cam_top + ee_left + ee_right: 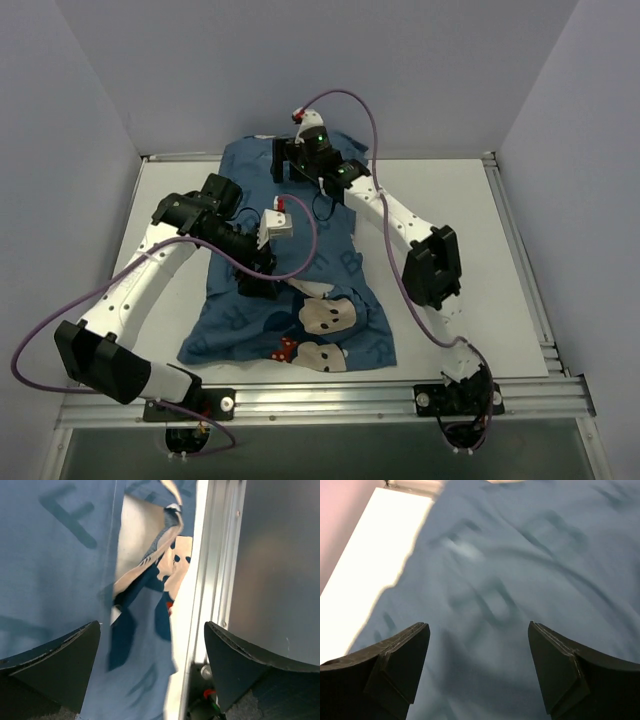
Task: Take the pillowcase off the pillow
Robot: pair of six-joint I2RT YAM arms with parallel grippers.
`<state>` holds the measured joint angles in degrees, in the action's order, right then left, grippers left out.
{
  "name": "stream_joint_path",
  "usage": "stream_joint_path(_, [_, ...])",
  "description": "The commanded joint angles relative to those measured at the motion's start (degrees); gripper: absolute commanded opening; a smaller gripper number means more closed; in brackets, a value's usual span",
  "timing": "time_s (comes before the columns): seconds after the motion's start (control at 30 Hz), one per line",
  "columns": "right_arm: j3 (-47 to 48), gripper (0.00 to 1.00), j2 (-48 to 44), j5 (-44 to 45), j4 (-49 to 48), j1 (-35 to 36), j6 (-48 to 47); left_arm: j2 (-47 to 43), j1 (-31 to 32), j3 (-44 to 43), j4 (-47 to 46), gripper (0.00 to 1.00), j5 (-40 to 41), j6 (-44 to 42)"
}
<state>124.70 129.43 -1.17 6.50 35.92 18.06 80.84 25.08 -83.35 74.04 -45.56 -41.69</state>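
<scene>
Pillowcase (225,325) spread across the worktop (450,200), frame centre.
Your left end effector (151,630), fingers wide apart, is empty above its near half by the mouse faces (328,315); your right end effector (479,627), also apart and empty, sits over its far edge, upper centre.

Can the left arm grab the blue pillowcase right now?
Probably yes. The left gripper hangs open well above the pillowcase, and nothing sits between its fingers and the cloth. It would likely only need to come down and close.
</scene>
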Motion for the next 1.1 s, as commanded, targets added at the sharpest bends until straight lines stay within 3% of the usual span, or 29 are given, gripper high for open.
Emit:
stream_joint_path(0.0, [-10.2, 0.83, -15.1, 0.6, -1.8, -8.1, 1.0, 0.9, -4.0, -8.4, 2.7, 0.94, -6.0, 3.5])
stream_joint_path(0.07, [-18.4, 0.83, -21.6, 1.8, -2.4, -10.0, 0.0, 1.0, -8.0, -9.8, -0.4, 0.94, -7.1, 7.1])
stream_joint_path(0.13, [-23.3, 0.84, -25.7, 4.3, -0.8, -10.7, -2.0, -0.2, -13.2, -7.8, -10.3, 0.94, -3.1, 15.6])
stream_joint_path(0.23, [-35.6, 0.84, -33.9, 4.3, -0.4, -10.6, -1.7, -2.8, -12.5, -0.5, -20.4, 0.94, 11.9, 15.7])
stream_joint_path(0.33, [-51.1, 0.82, -41.3, -3.3, -4.2, -10.3, 1.9, -3.5, -10.9, 6.8, -28.1, 0.94, 23.8, 16.4])
stream_joint_path(0.4, [-60.8, 0.80, -45.1, -8.5, -5.9, -9.6, 5.9, -2.5, -11.1, 10.0, -32.5, 0.94, 28.3, 17.2])
stream_joint_path(0.53, [-68.8, 0.75, -46.9, -9.6, -13.8, -4.8, 9.9, -0.9, -12.2, 13.8, -37.0, 0.98, 32.5, 16.6])
stream_joint_path(0.57, [-68.8, 0.71, -45.2, -10.2, -14.7, -3.8, 10.3, -0.3, -12.1, 14.1, -35.9, 0.85, 31.4, 16.2])
stream_joint_path(0.6, [-68.2, 0.59, -43.9, -12.2, -16.2, -3.8, 10.5, -0.2, -11.7, 14.3, -34.9, 0.53, 30.6, 15.5])
stream_joint_path(0.67, [-64.0, 0.42, -38.1, -13.4, -16.9, -3.6, 9.8, -0.6, -10.4, 15.1, -31.3, 0.31, 28.3, 14.7])
stream_joint_path(0.7, [-61.7, 0.25, -35.8, -13.9, -17.1, -4.0, 9.4, -2.1, -9.7, 15.6, -30.5, 0.24, 26.2, 13.7])
stream_joint_path(0.73, [-58.9, 0.15, -33.2, -15.5, -16.9, -4.5, 9.0, -3.0, -9.0, 16.5, -29.9, 0.07, 25.4, 13.2])
stream_joint_path(0.8, [-46.9, 0.00, -25.1, -17.5, -14.9, -5.9, 8.6, -6.9, -6.9, 19.2, -28.0, 0.02, 23.7, 11.7])
stream_joint_path(1.03, [5.5, 0.00, -0.9, -16.2, 4.4, -7.3, 4.2, -11.9, -7.0, 20.0, -19.1, 0.02, 9.1, 9.2])
stream_joint_path(1.07, [10.1, 0.09, 2.6, -15.6, 5.9, -7.5, 4.0, -11.8, -7.3, 19.8, -20.1, 0.02, 8.4, 9.8])
